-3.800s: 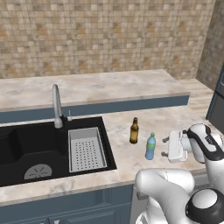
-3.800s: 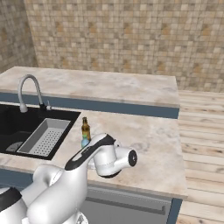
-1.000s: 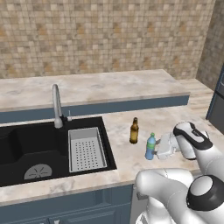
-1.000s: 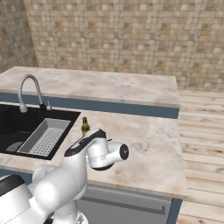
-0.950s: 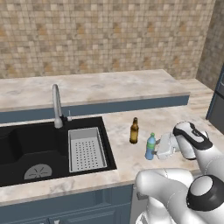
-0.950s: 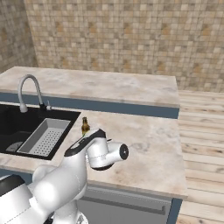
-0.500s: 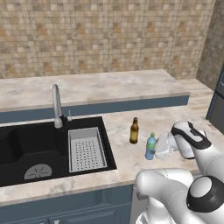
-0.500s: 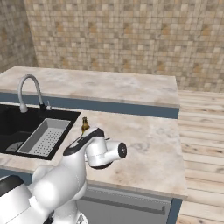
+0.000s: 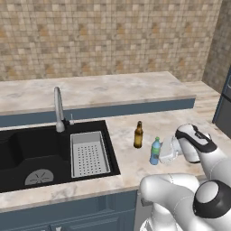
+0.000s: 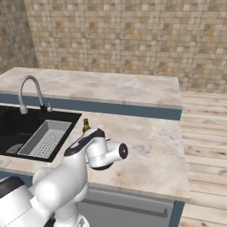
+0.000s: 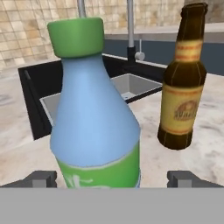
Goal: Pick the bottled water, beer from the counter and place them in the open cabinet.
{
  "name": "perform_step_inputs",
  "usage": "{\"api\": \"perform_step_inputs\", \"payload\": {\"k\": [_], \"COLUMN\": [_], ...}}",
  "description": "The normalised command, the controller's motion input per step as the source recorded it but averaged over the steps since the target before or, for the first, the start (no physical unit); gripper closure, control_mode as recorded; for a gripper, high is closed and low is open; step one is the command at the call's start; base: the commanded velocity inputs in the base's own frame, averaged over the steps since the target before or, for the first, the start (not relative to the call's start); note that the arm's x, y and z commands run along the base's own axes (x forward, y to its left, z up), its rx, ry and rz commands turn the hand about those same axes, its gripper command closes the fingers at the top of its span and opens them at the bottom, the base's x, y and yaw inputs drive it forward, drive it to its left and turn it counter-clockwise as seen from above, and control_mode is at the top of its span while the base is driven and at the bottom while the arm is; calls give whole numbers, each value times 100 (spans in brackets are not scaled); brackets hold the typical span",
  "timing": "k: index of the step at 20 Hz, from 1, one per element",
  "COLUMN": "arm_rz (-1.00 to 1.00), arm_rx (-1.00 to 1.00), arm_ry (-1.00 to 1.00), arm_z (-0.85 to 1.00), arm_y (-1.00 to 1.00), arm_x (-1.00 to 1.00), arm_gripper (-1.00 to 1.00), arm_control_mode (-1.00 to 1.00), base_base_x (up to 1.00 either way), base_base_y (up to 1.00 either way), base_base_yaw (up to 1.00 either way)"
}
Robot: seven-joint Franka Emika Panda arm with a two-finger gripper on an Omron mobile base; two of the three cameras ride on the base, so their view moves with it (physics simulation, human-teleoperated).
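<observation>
In your left base view, the bottled water (image 9: pixel 155 151) stood upright on the counter (image 9: pixel 149 124), just right of the beer (image 9: pixel 138 135) and well right of the black sink (image 9: pixel 27 144). Your tool (image 9: pixel 166 150) sat low at the water's right side, nearly touching it. Bare stone ran behind both bottles up to the raised ledge, and the front edge lay close below the water.

In your right base view, the arm covered the water; only the beer's top (image 10: pixel 86 126) peeked over the wrist. Wide bare counter (image 10: pixel 150 146) spread rightward to its end, with wooden floor (image 10: pixel 204 146) beyond.

In your hand view, the water (image 11: pixel 94 118) stood left of centre between the two fingertips (image 11: pixel 41 178), which were spread wide with clear gaps on both sides (nothing gripped). The beer (image 11: pixel 183 87) stood farther back on the right, apart from the water, and the sink's strainer basket (image 11: pixel 127 85) lay behind them.
</observation>
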Motion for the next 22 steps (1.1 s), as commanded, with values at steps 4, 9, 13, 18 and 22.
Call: {"api": "perform_step_inputs", "payload": {"k": [4, 9, 13, 18, 22], "arm_rz": [0, 0, 0, 0, 0], "arm_rx": [0, 0, 0, 0, 0], "arm_ry": [0, 0, 0, 0, 1], "arm_z": [-5, -5, -9, -4, -2], "arm_y": [7, 7, 4, 0, -1], "arm_x": [5, 2, 4, 2, 0], "arm_gripper": [-100, -100, -100, 100, 100], "arm_control_mode": [-100, -100, -100, -100, -100], "base_base_x": [0, 0, 0, 0, 0], "base_base_y": [0, 0, 0, 0, 0], "base_base_yaw": [0, 0, 0, 0, 0]}}
